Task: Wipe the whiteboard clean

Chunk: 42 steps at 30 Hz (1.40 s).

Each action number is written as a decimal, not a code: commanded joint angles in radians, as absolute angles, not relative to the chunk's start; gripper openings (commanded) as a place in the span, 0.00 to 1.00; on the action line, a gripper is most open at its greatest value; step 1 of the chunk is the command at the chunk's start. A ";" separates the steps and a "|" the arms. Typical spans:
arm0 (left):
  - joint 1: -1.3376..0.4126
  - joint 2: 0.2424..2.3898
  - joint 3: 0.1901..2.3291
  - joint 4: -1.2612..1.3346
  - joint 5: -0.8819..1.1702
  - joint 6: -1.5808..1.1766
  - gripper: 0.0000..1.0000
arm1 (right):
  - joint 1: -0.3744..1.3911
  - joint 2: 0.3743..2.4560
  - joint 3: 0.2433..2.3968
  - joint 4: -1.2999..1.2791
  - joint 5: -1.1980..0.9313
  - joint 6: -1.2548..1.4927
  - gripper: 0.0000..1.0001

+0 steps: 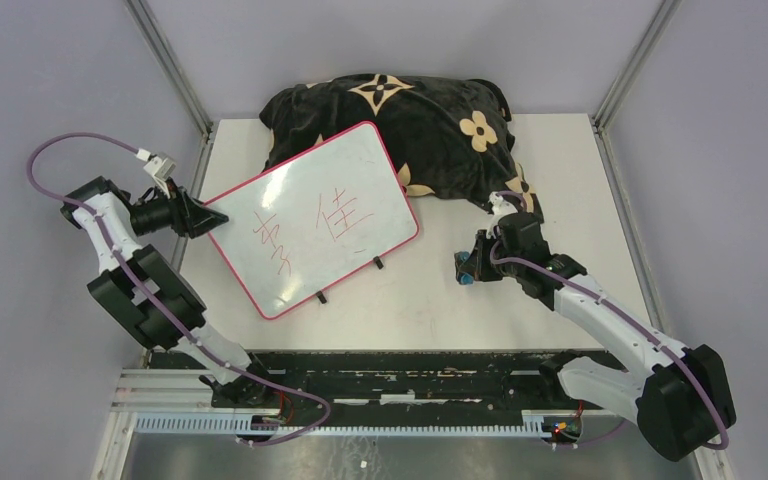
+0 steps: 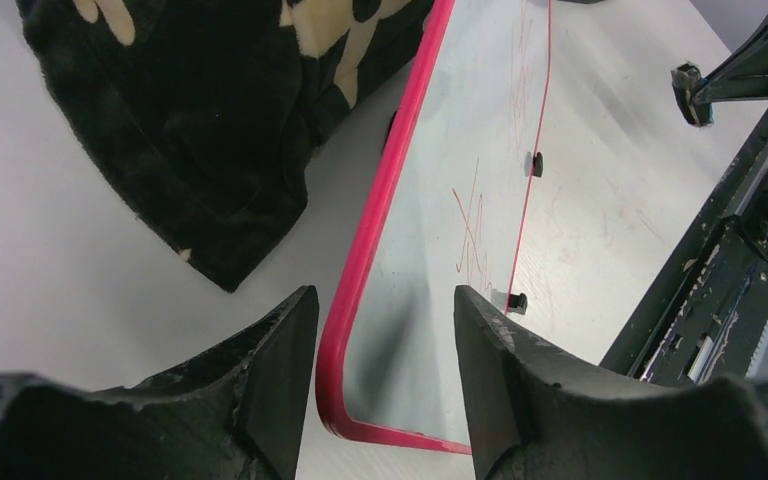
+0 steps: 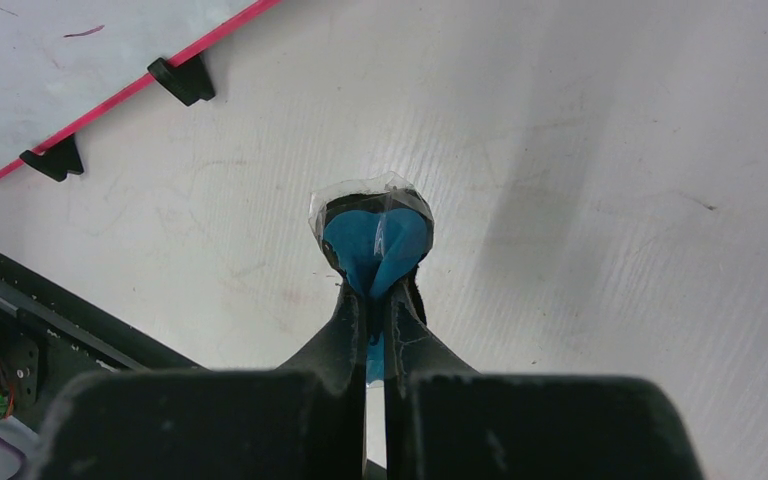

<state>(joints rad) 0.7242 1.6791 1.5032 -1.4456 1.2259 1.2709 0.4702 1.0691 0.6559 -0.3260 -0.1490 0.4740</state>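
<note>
The whiteboard, white with a pink-red rim and small black feet, lies tilted on the table, its far edge against the black floral cushion. It bears red handwritten marks. My left gripper is open at the board's left corner. In the left wrist view its jaws stand on either side of the corner rim, not closed on it. My right gripper is to the right of the board, low over the table, shut on a blue eraser. The board's near edge shows in the right wrist view.
The cushion sits at the back of the table behind the board. A black rail runs along the near edge by the arm bases. Metal frame posts stand at the back corners. Bare table lies right of the board.
</note>
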 commanded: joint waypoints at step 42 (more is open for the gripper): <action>0.754 1.709 1.499 -1.462 1.200 1.341 0.03 | 0.539 1.410 1.024 -0.082 -0.095 0.436 0.01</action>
<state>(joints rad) 0.7307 1.7100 1.4929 -1.5841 1.2739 1.2606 0.5125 1.3357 0.8864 -0.1928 -0.1299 0.4728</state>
